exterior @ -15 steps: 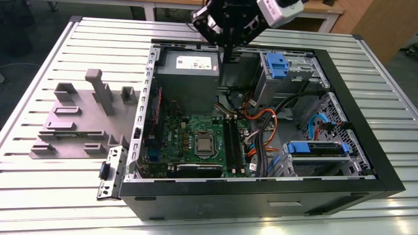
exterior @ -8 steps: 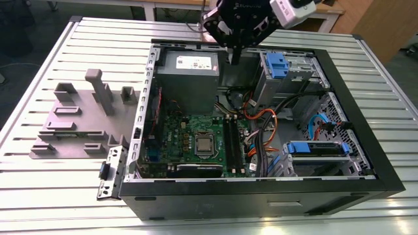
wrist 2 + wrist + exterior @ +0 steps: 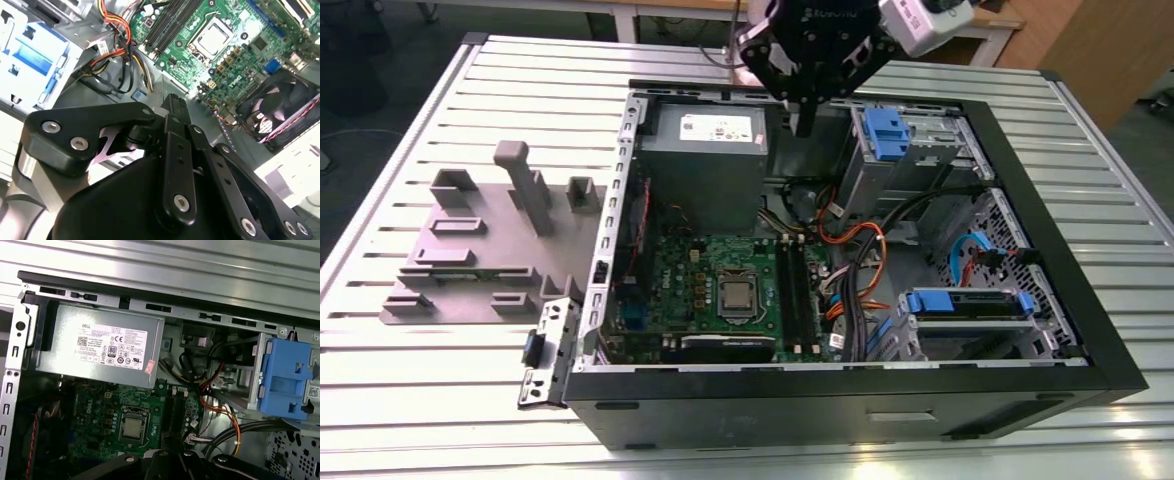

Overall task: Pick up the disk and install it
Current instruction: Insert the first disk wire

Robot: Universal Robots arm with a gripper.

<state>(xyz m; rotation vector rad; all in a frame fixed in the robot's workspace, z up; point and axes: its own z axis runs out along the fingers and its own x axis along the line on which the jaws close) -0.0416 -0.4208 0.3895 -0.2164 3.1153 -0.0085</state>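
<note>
TOOL (image 3: 802,125): hovering over computer case (image 3: 854,405) beside power supply (image 3: 707,150), fingers together, gripping nothing; DISK (image 3: 970,303): sitting at drive cage (image 3: 974,338), well apart from tool; STATUS: pick-up seemingly not yet starting, install pending

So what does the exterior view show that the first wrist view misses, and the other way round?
Exterior view: a grey fixture plate beside the computer case, the disk in its blue carrier at the case's near side on that view's right, and the gripper hanging shut and empty over the far side.

First wrist view: a small grey connector and wiring under the gripper, which the gripper covers from outside.

Both: the grey power supply, motherboard, blue latch piece and orange cables.
</note>
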